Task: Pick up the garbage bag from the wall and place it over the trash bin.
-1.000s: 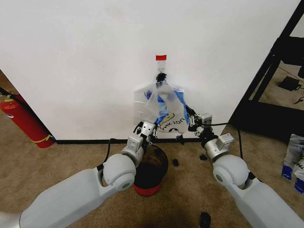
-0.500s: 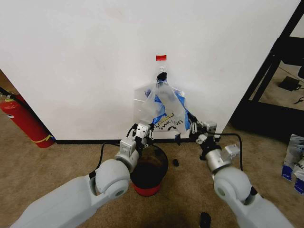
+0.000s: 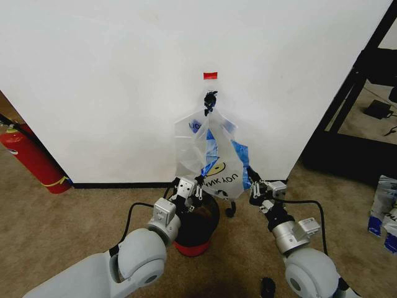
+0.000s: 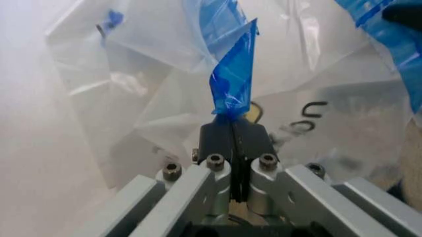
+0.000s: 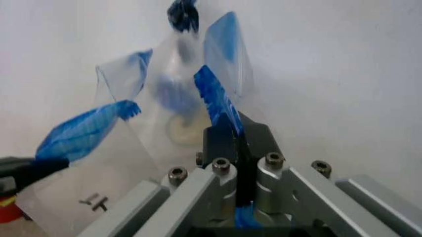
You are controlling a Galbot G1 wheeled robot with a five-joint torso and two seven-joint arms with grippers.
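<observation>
Head view: our left tool (image 3: 198, 188) and right tool (image 3: 253, 189) each pinch blue plastic on the garbage bag (image 3: 218, 162) (jaws fully closed). We hold it hanging from the hook (image 3: 210, 99), by the wall behind the trash bin (image 3: 197, 227).

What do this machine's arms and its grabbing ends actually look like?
Both arms are smooth, rounded, pale grey-white shells with ball-like joints. A black cable loops alongside each forearm. The left gripper and right gripper are small silver metal blocks. In the wrist views each has angled aluminium bars, round silver bolts and black jaws.
</observation>
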